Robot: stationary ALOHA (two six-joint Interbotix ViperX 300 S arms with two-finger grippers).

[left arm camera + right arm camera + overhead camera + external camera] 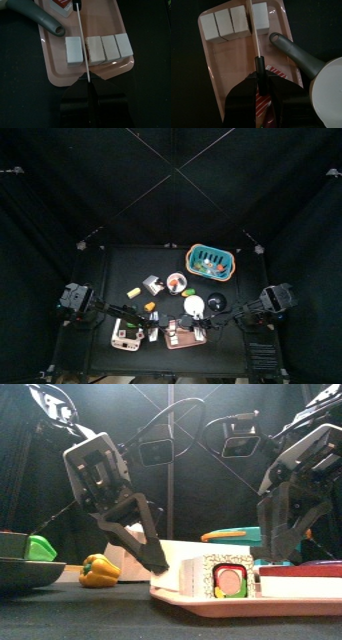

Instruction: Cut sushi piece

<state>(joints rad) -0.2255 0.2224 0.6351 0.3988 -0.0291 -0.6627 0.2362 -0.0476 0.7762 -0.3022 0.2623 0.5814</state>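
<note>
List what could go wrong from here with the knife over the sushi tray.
1. The thin white knife blade sits in the gap between white sushi blocks on the pink tray; it may slide down the existing gap instead of slicing.
2. Both the left gripper and right gripper appear to hold the knife, so mismatched motion could twist it.
3. Pressing down near the tray's end could tip or shift it.

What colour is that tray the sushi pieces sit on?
The tray is pale pink, seen best in the left wrist view.
</note>
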